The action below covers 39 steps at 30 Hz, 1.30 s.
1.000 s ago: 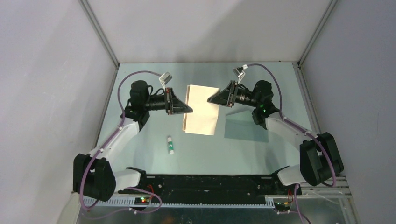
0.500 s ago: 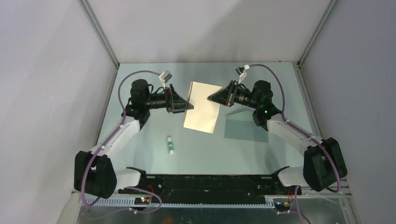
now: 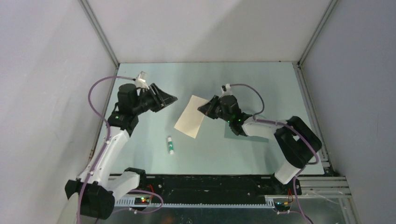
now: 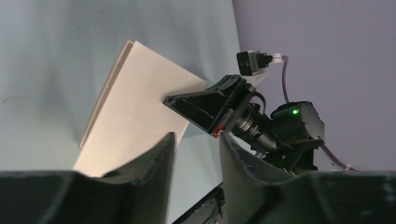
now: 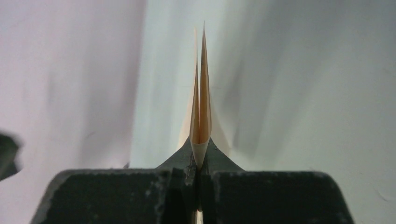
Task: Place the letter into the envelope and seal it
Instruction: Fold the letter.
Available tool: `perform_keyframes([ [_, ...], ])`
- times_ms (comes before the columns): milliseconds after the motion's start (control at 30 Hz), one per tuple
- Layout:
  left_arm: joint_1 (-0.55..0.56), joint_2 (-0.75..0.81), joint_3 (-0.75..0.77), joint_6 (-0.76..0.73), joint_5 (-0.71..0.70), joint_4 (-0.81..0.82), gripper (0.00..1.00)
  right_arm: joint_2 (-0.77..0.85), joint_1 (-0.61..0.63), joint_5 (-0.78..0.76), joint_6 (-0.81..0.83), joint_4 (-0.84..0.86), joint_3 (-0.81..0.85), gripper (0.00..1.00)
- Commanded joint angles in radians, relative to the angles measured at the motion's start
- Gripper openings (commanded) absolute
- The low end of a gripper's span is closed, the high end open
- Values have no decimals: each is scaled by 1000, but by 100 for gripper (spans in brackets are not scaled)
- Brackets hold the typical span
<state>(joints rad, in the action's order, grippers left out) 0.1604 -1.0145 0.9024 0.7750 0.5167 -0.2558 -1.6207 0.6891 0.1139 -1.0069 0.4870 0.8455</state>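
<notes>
Where the letter (image 3: 189,119) sat: folded, pinched at its crease by the right gripper (image 3: 201,110), held above the table (image 3: 210,79).
Right gripper: clamped tight on the letter.
Left gripper (image 3: 173,98): jaws parted, empty, left of the letter.
Envelope (image 3: 231,133): flat on the table beneath the right arm (image 3: 261,127).

**One high view, two close ones**

The top camera looks down from high behind the near edge onto the whole table (image 3: 140,154). The left wrist camera looks low past its own fingers (image 4: 156,186) at the letter (image 4: 135,102) and the right gripper (image 4: 170,100). The right wrist camera sits close on that letter's edge; all three views share it.
</notes>
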Motion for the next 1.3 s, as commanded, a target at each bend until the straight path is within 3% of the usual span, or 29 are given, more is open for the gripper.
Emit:
perform_keyframes([
  [0, 17, -90, -79, 24, 106, 30, 40, -79, 40, -336, -100, -17, 11, 0],
  [233, 127, -178, -228, 171, 151, 218, 33, -91, 73, -541, -222, -271, 10, 0],
  [433, 200, -323, -239, 240, 112, 383, 32, -106, 88, -573, -304, -355, 1, 0],
  [667, 242, -480, -207, 205, 111, 388, 27, -139, 88, -554, -347, -352, -9, 0],
  [933, 271, -625, -172, 189, 2, 305, 26, -152, 88, -541, -356, -367, -31, 0],
  [1133, 271, -684, -134, 166, -50, 262, 26, -131, 70, -445, -259, -327, -67, 0],
  [1267, 273, -682, -116, 167, -45, 262, 22, -114, 53, -391, -230, -282, -101, 12],
])
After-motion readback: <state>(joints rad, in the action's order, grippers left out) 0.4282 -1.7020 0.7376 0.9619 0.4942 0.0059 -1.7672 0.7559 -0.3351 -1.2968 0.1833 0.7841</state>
